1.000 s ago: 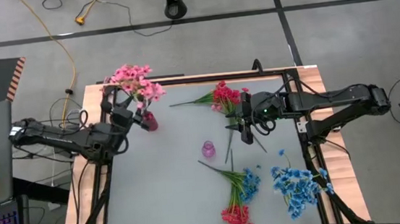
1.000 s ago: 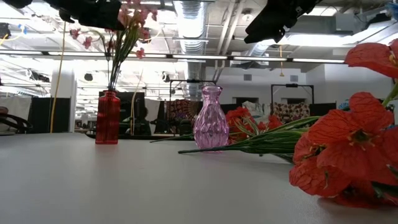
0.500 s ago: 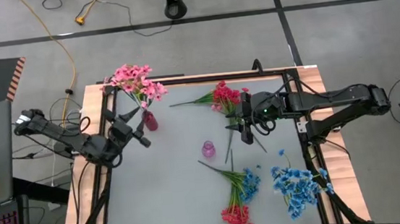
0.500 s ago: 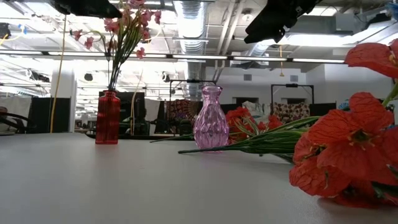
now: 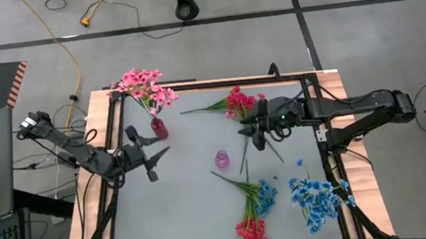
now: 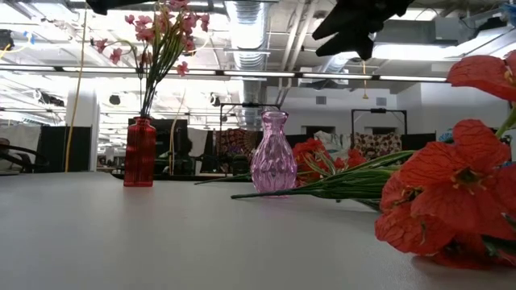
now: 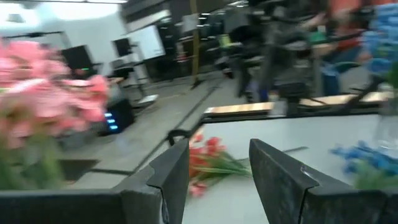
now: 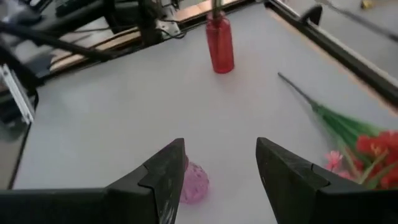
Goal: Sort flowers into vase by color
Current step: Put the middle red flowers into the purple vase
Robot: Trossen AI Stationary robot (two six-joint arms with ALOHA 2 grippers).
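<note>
A red vase [image 5: 159, 129] at the far left holds pink flowers [image 5: 143, 87] by their stems. A pink glass vase [image 5: 222, 160] stands mid-table. Red flowers [image 5: 241, 101] lie at the far side. A red and blue bunch [image 5: 253, 209] lies, and blue flowers [image 5: 312, 196] stand in a clear vase, near the front. My left gripper [image 5: 157, 161] hovers open on the near side of the red vase, level, pointing toward the table's right, with nothing between its fingers [image 7: 174, 174]. My right gripper [image 5: 255, 140] hangs open right of the pink vase [image 8: 194, 183], tilted down, also with nothing between its fingers.
Loose green stems [image 5: 245, 159] lie on the table under my right gripper. A black frame [image 5: 194, 82] runs round the tabletop. Bare table shows at the near left. In the low view, red blossoms [image 6: 451, 201] lie close to the camera.
My left gripper has swung away from the pink flowers toward the table's near edge, turning to point right. The pink flowers stay in the red vase and now stand clear of it. My right gripper has rolled about its own axis without leaving its place.
</note>
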